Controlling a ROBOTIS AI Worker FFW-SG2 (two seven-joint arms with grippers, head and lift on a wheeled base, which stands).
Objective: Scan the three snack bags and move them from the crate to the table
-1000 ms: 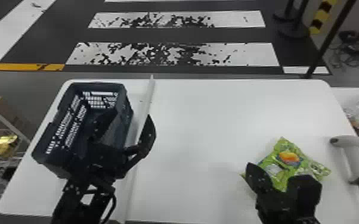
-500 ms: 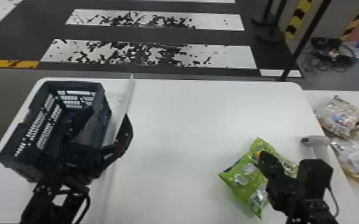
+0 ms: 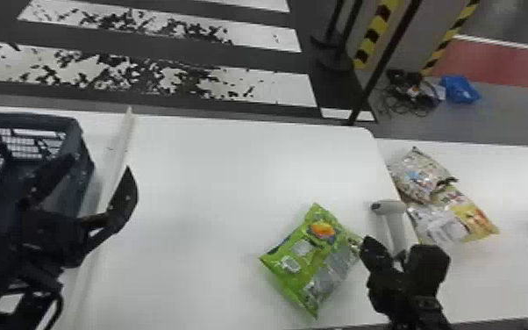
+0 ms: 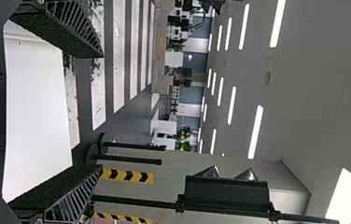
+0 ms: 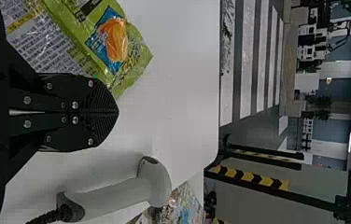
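White surface [image 3: 210, 153] held the green snack bag [image 3: 309, 256], from which the closed, empty right jaws had shifted towards the scanner [image 3: 389, 208], presumably for scanning, while the left jaws hung open near the crate [image 3: 81, 153].

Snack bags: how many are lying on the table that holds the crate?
1: the green snack bag, lying just left of the scanner. The left gripper and crate cover some tabletop, so others may be hidden.
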